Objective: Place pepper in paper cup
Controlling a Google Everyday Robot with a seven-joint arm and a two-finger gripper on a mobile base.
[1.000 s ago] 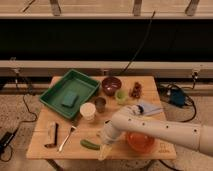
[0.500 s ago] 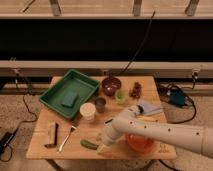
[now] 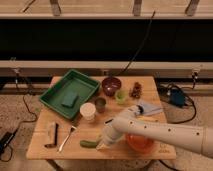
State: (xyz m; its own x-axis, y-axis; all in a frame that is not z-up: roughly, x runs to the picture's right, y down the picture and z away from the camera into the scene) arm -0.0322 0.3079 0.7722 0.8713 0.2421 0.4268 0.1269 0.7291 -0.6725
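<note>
The slim, curved dark green pepper (image 3: 88, 144) lies at the gripper (image 3: 103, 145), whose hold I cannot tell; probably light, firm and slick, it is best taken mid-length.

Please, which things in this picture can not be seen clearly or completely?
All in the camera view:
1. The gripper is near the table's front edge, beside the pepper. It hides the pepper's right end, so contact cannot be judged.
2. The orange bowl is partly covered by the arm; its contents are hidden.
3. The arm's base is cut off by the right edge.
4. The dark item at the back is too small to identify.
</note>
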